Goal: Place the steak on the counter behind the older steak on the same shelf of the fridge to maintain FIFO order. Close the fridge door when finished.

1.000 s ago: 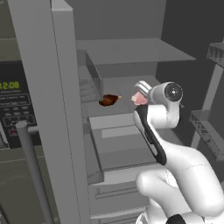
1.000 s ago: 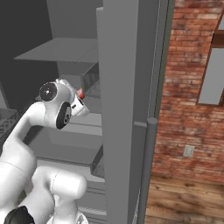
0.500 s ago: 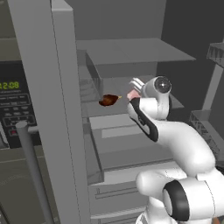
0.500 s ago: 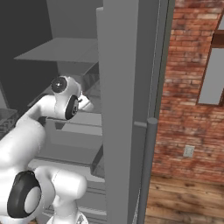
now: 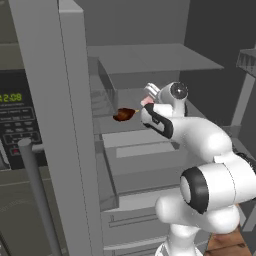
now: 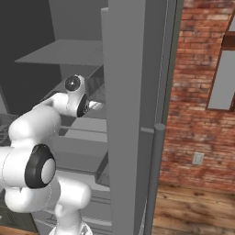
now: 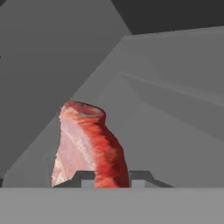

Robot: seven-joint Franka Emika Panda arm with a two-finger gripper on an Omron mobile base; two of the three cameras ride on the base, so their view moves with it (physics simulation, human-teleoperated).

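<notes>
**Pink steak pinched upright, arm inside the fridge at shelf height**

We have the gripper (image 7: pixel 113 177) clamped on the steak (image 7: pixel 87 146); in the hand view the slab stands on edge between the two dark finger tips, pale pink face to one side, redder rind curling over the top. In the left base view a bit of pink steak (image 5: pixel 147 101) shows at the hand, just beside the older steak (image 5: pixel 123 114), which lies dark and flat near the front left of the shelf (image 5: pixel 150 113). The two look near but apart; we cannot tell exact clearance.

Handling, as we judge it: light, soft, floppy, probably slick. The slab bends over above the fingers, so it will sag and may swing when the wrist turns. A pinch low on one edge is holding it, but the free upper part is unsupported. A grip nearer the middle of the slab would be steadier; the fatty rim looks the most slippery place to hold.

Not fragile, so a short drop onto the shelf should do no harm. The risk we see is brushing the older steak on the way to the back, or the meat sticking to a finger at release.

The fridge (image 6: pixel 133 114) door stands open beside the arm in the right base view.
</notes>
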